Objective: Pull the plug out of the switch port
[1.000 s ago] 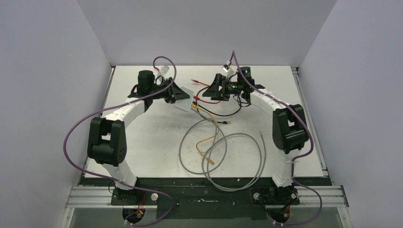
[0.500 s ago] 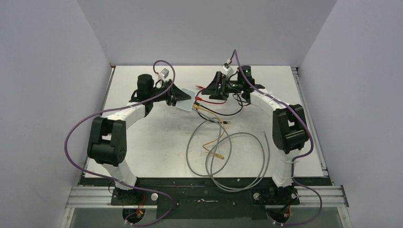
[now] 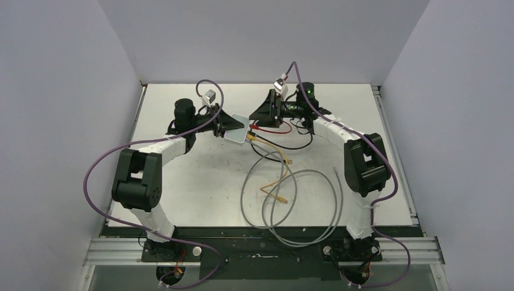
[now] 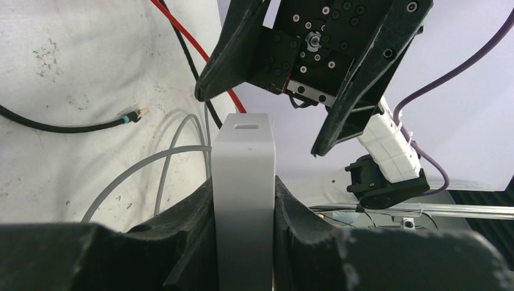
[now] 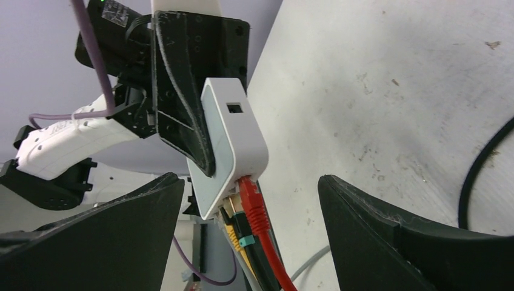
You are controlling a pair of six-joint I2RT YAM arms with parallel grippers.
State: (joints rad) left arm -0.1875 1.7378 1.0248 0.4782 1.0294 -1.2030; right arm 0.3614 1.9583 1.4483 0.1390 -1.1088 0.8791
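Note:
The switch (image 3: 238,132), a flat light-grey box, is clamped between my left gripper's (image 3: 232,125) fingers and held off the table, socket edge toward the right arm. In the left wrist view the switch (image 4: 243,151) stands edge-on between the pads. In the right wrist view the switch (image 5: 233,151) has a red plug (image 5: 254,206), a yellow plug (image 5: 232,233) and a black plug with a teal band (image 5: 243,237) in its sockets. My right gripper (image 5: 250,182) is open, its fingers either side of the plugs without touching them.
Red (image 3: 285,128), black (image 3: 297,144), yellow (image 3: 276,176) and grey (image 3: 303,206) cables trail from the switch and loop over the middle of the white table (image 3: 182,182). A loose black cable end (image 4: 130,117) lies on the table. Grey walls close in the back and sides.
My right gripper has moved left up to the switch's socket edge. The left gripper has shifted slightly with the switch. The cable loops have shifted on the table.

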